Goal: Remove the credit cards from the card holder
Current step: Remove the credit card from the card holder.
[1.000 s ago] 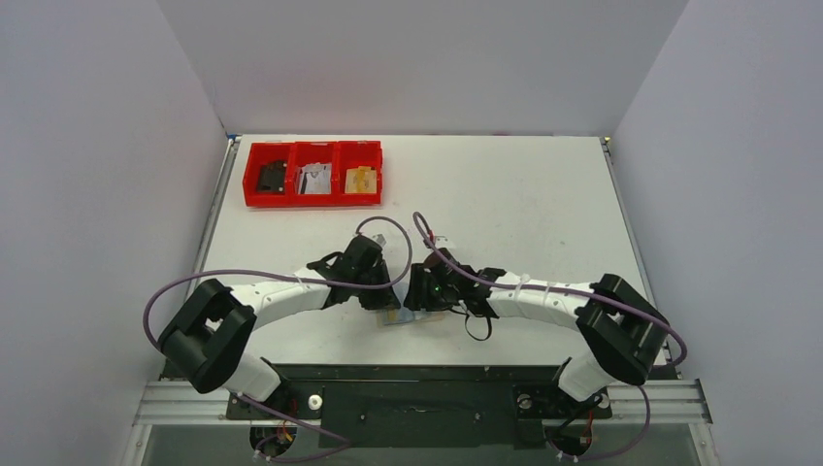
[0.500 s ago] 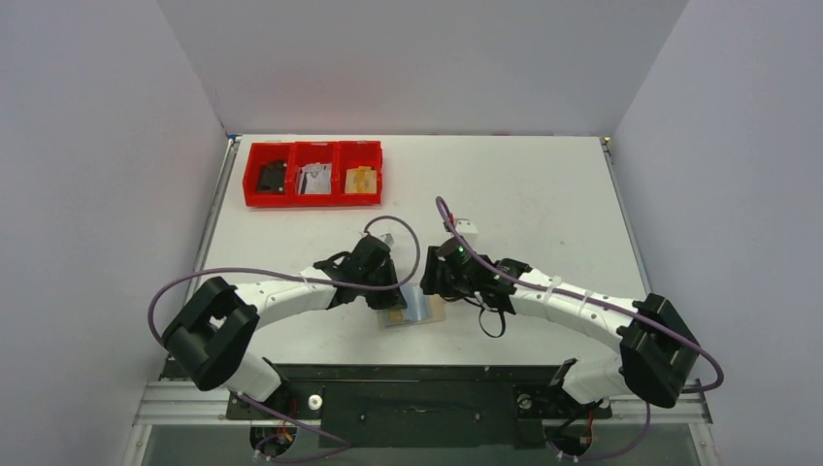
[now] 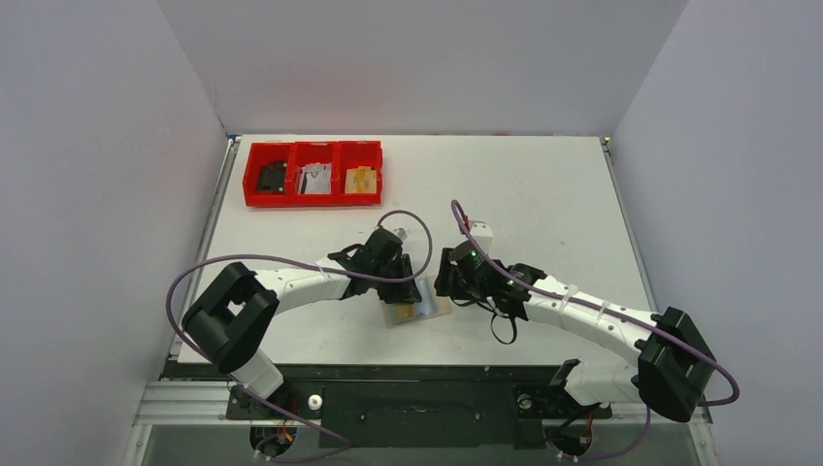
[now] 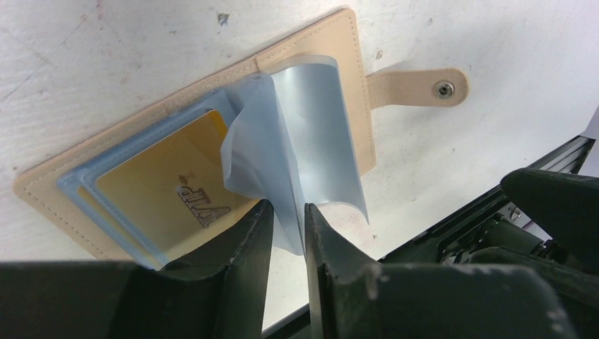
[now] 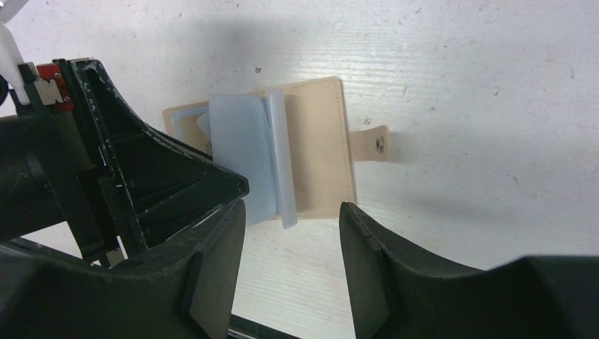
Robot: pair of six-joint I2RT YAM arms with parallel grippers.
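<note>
Left wrist view: the card holder (image 4: 311,41) lies open on the table (image 3: 543,194) near its front edge, with a gold card (image 4: 162,176) inside a bluish pocket, so no card looks freed yet. Over the last second the right gripper (image 5: 291,206) has backed off rightward, jaws wide and empty. The left gripper (image 4: 288,212) has slid over the holder, jaws narrow around a curled pocket leaf (image 4: 311,127); I cannot tell if it pinches. The red tray (image 3: 312,201) holds a dark item (image 3: 273,176), pale papers (image 3: 314,179) and a yellowish block (image 3: 361,180), one per compartment.

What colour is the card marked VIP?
The VIP card is golden yellow; the left wrist view shows it best.
</note>
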